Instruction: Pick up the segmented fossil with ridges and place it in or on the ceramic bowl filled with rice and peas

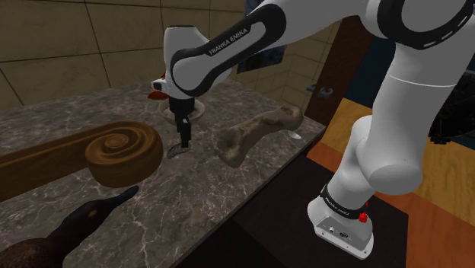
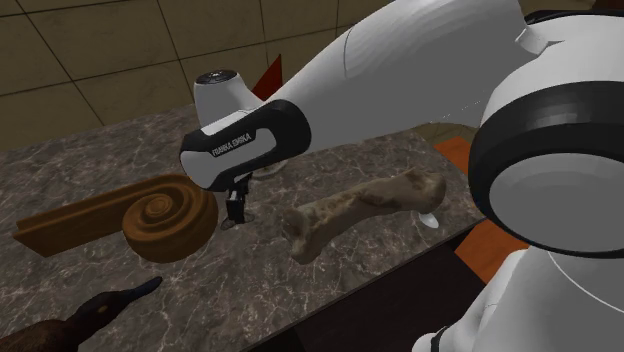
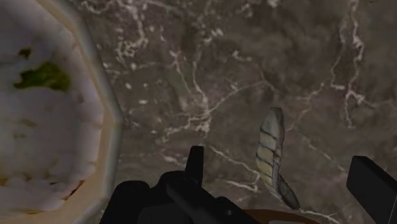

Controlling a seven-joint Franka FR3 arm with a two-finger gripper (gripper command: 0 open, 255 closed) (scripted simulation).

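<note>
**Shoulder view.** The pincer [image 1: 183, 141] hung straight down over the marbled bench [image 1: 236, 190]. Its tips were just above a small grey ridged fossil [image 1: 175, 151] that lay flat on the stone. The bowl [image 1: 199, 111] sat just behind the pincer and was partly hidden by it, so the carry looked likely to be short. A carved wooden scroll [image 1: 122, 152] lay close on the view's left of the fossil, and a large bone [image 1: 259, 129] on its right. A dark duck figure [image 1: 84, 221] sat at the near corner. With neighbours crowding both sides, the vertical approach seemed the sensible one.

**Second exterior view.** The pincer [image 2: 236, 208] was low beside the scroll [image 2: 170, 215], with the bone [image 2: 365, 208] to the view's right. The forearm covered the ground behind. I could not read the finger spacing from here.

**Wrist view.** The fingers [image 3: 195, 164] stood apart. The fossil [image 3: 272, 153] lay between them, touching neither, so it was not held. Its length ran across the closing line, so the fingers would meet its narrow width, which I judged to be the reason for this wrist angle. The bowl's rim [image 3: 111, 121] lay beyond one finger, outside the gap. Inside the bowl was white rice with a green patch.

**Judgement.** The grasp had not yet been made. What remained was a short descent and then closing. The piece was thin on hard stone, so the tips might ride over it.
</note>
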